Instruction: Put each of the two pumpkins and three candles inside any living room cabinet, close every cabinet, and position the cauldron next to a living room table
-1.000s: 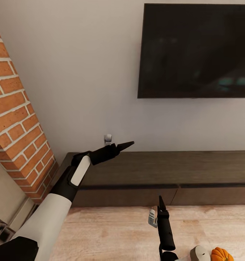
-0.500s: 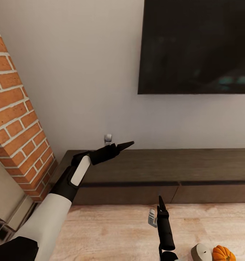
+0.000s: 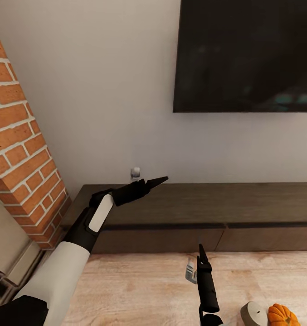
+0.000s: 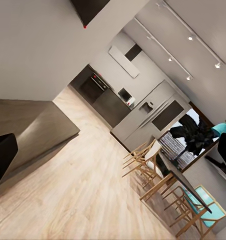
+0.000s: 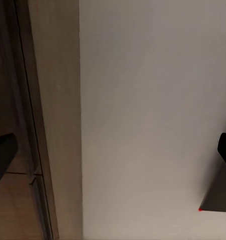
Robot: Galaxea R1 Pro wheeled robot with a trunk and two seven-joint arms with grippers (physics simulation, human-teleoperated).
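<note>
The long dark-brown cabinet (image 3: 194,210) runs along the wall ahead with its drawer fronts shut; it also shows as cabinet (image 4: 32,125) and cabinet (image 5: 47,100). One orange pumpkin (image 3: 283,315) and a grey candle (image 3: 254,314) sit on the wood floor at the lower right. My left gripper (image 3: 162,180) hovers open over the cabinet's left end, its fingers (image 4: 1,157) wide apart and empty. My right gripper (image 3: 201,249) points up in front of the cabinet, open and empty, left of the candle. The cauldron is out of view; a table shows far off.
A black TV (image 3: 246,54) hangs on the wall above the cabinet. A brick column (image 3: 17,140) stands at the left, close to my left arm. Bare wood floor (image 3: 139,290) lies before the cabinet. A kitchen and wooden chairs (image 4: 153,170) show far off.
The whole picture has slid a little as the camera moved: the TV and cabinet sit slightly higher in frame. Both arms keep the same pose and both grippers stay open.
</note>
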